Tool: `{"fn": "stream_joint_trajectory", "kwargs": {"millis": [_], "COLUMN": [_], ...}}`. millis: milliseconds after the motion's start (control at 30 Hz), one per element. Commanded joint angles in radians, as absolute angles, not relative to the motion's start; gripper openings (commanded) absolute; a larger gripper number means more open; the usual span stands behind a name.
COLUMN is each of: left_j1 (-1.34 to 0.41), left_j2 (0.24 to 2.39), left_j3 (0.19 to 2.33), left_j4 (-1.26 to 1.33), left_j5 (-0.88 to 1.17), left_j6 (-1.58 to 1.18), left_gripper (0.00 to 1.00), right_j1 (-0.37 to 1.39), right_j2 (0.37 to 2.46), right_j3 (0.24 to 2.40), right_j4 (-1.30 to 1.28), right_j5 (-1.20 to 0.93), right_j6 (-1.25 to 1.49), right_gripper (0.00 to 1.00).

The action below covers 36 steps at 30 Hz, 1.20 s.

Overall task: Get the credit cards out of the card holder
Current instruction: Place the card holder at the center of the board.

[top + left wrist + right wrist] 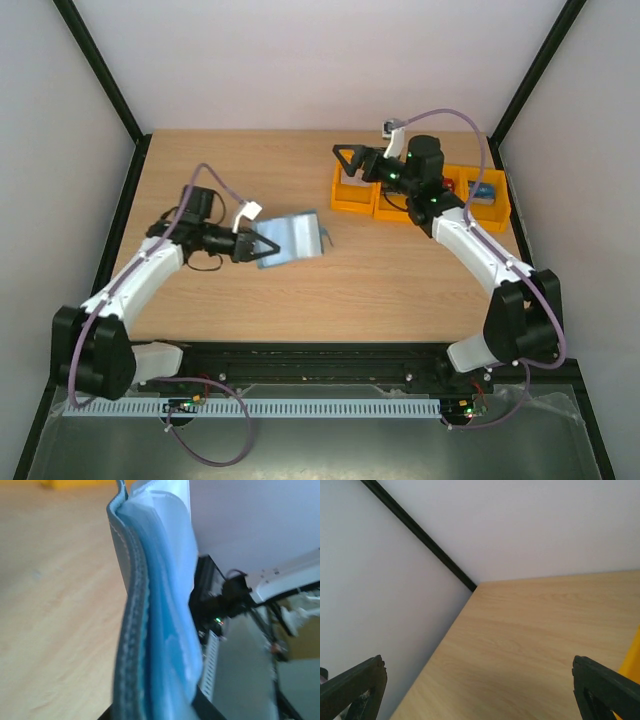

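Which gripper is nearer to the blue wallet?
Left. The left gripper has its jaws shut on the wallet; the right gripper hangs, jaws open, by the orange bins, apart from it.

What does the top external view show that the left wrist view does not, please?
Only the top view shows the right claw, open near the orange bins, and the whole outline of the wallet. Only the left wrist view shows the wallet edge-on: a stitched dark cover against paler blue pockets. Both show the wallet, held in the left claw, the wooden table and at least a sliver of orange bin.
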<state>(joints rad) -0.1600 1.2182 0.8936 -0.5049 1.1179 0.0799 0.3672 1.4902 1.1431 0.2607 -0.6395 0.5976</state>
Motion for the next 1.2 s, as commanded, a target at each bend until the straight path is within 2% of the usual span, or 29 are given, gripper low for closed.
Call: {"fn": "stream_joint_trajectory", "kwargs": {"millis": [0, 167, 200, 267, 367, 400, 533, 667, 800, 933, 1167], "left_j1": [-0.282, -0.353, -0.36, -0.364, -0.353, -0.341, -0.283, -0.241, -0.21, -0.157, -0.101], "left_j2": [1.328, 1.476, 1.506, 1.566, 1.599, 1.59, 1.473, 1.388, 1.306, 1.254, 1.226], "left_j3": [0.829, 0.827, 0.832, 0.837, 0.884, 0.898, 0.927, 0.992, 0.921, 0.814, 0.833], "left_j4": [-0.33, -0.283, -0.291, -0.29, -0.368, -0.389, -0.37, -0.409, -0.405, -0.346, -0.327], "left_j5": [1.2, 1.087, 1.055, 0.975, 0.712, 0.611, 0.24, 0.074, 0.171, 0.331, 0.334], "left_j6": [-0.09, -0.139, -0.138, -0.154, -0.098, -0.066, 0.012, 0.059, 0.061, 0.011, -0.039], "left_gripper": [0.02, 0.05, 0.13, 0.46, 0.93, 0.98, 0.99, 0.99, 0.99, 0.99, 1.0], "right_j1": [0.341, 0.341, 0.341, 0.341, 0.341, 0.341, 0.333, 0.265, 0.171, 0.157, 0.156], "right_j2": [1.422, 1.369, 1.361, 1.351, 1.345, 1.339, 1.304, 1.253, 1.183, 1.149, 1.129], "right_j3": [1.143, 1.135, 1.133, 1.129, 1.14, 1.144, 1.147, 1.132, 1.048, 1.038, 1.049], "right_j4": [0.111, 0.027, 0.017, 0.007, -0.015, -0.023, -0.028, -0.005, 0.092, 0.091, 0.085], "right_j5": [-0.599, -0.511, -0.501, -0.487, -0.474, -0.461, -0.361, -0.3, -0.366, -0.4, -0.48], "right_j6": [0.414, 0.33, 0.318, 0.303, 0.289, 0.292, 0.322, 0.351, 0.424, 0.42, 0.399], "right_gripper": [0.99, 0.99, 0.99, 0.99, 0.99, 0.99, 0.99, 0.99, 0.99, 0.99, 0.99]}}
